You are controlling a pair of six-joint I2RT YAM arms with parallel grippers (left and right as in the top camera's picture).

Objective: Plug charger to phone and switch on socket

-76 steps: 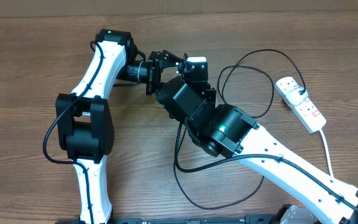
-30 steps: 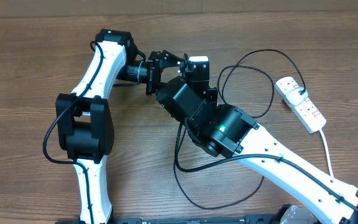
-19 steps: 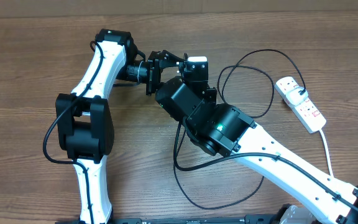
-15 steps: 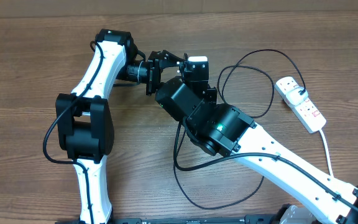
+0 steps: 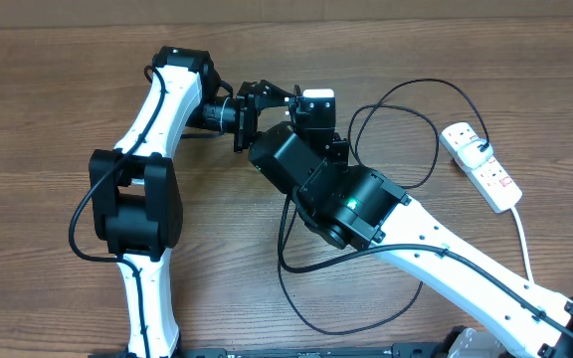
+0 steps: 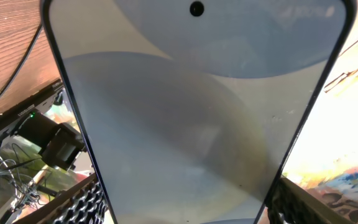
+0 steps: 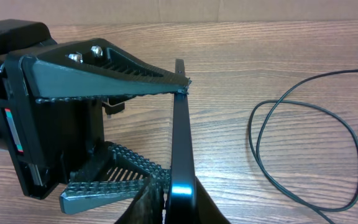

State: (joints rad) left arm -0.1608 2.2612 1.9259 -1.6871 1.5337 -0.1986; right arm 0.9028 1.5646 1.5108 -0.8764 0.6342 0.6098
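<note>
Overhead: table (image 5: pixel 48 60) is open left and front. The right arm (image 5: pixel 446 261) has nudged slightly left in the last second and is otherwise static. I read that as fine alignment, plug-in not confirmed. Far right, the socket (image 5: pixel 480 164) sits well apart, untouched. The left gripper (image 7: pixel 173 130) clamps the phone (image 6: pixel 191 124) on edge. The right gripper (image 7: pixel 166 208) sits at its lower end; it's nearly closed. The charger (image 7: pixel 252 140) loops beside, connector hidden.

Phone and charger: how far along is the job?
Done: the left gripper holds the phone; the charger looks plugged into the socket. In hand: the right gripper is at the phone, but any connection is hidden. Remaining: that connection, if unmade, and switching the socket on.
</note>
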